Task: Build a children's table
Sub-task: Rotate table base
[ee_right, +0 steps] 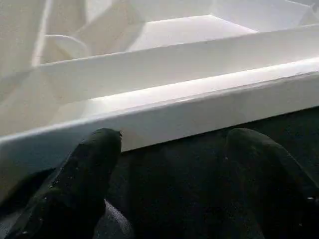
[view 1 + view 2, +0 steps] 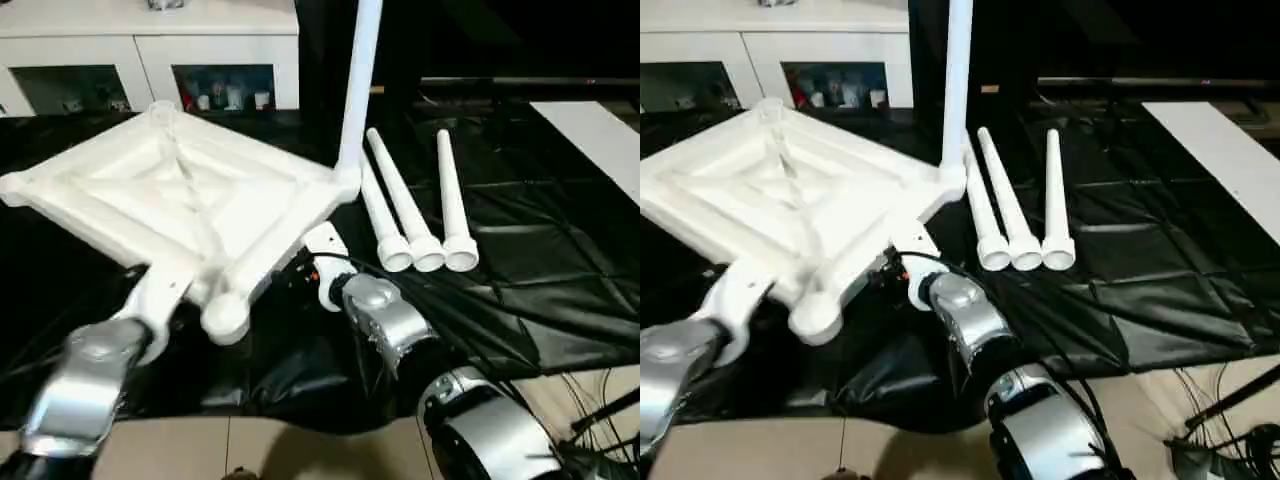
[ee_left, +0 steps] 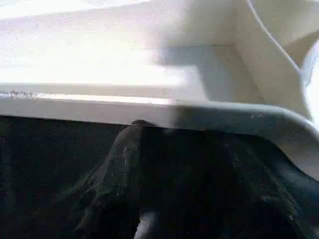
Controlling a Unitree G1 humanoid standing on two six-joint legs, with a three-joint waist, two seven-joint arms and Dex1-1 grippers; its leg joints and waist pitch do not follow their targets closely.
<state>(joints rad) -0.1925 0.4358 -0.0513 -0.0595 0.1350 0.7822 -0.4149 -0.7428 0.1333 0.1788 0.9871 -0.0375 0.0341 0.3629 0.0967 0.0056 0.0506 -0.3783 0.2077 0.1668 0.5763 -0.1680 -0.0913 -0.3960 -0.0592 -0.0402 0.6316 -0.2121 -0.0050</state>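
Jaws wide and empty on right gripper (image 1: pixel 174 137) at table (image 2: pixel 180 200) rim, unclear on left gripper (image 3: pixel 137 134); likely stiff, light, slick: grip by rim.

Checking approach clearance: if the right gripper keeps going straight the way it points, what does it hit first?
Most likely the side rim of the upturned tabletop. In the right wrist view the right gripper stands open, the rim's edge lying straight across its path with only black sheet between. How near it is cannot be judged.
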